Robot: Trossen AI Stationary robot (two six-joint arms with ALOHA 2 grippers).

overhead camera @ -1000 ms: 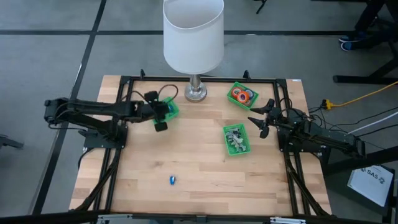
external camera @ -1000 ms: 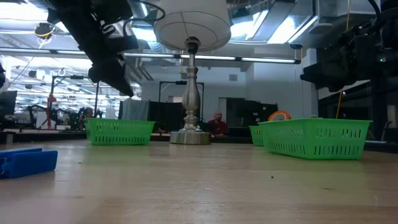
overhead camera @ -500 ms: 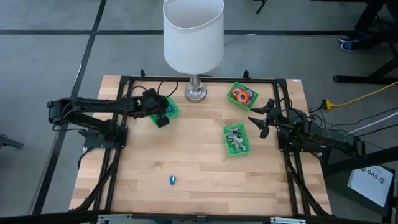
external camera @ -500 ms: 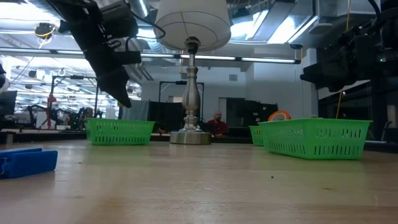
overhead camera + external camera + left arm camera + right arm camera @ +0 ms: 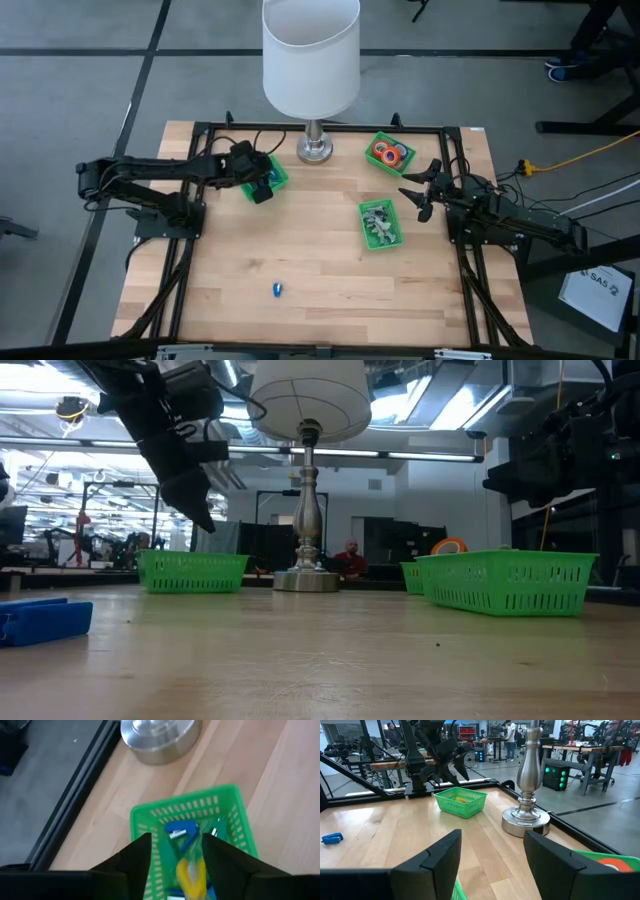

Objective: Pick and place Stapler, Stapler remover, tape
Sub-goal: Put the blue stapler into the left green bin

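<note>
My left gripper [image 5: 262, 188] hangs open just above the left green bin [image 5: 272, 176]. In the left wrist view its fingers [image 5: 135, 862] stand apart over that bin [image 5: 225, 805], which holds blue and yellow staplers [image 5: 182, 831]; one yellow stapler [image 5: 192, 870] shows blurred below the gap. Another blue stapler [image 5: 277, 290] lies flat on the table near the front edge. The tape rolls [image 5: 388, 153] lie in the far right bin. Silvery stapler removers [image 5: 378, 224] fill the middle right bin. My right gripper [image 5: 420, 192] waits open at the right, level, touching nothing.
A lamp with a white shade [image 5: 311, 55] stands on its metal base [image 5: 315, 150] at the far middle, close to the left bin. A black frame [image 5: 200, 130] runs round the table. Bare wood lies at the centre and along the near edge.
My left gripper has moved a little toward the table's far edge and toward the lamp, from beside the left bin's near edge to over the bin, and has sunk slightly. My right arm has kept still.
</note>
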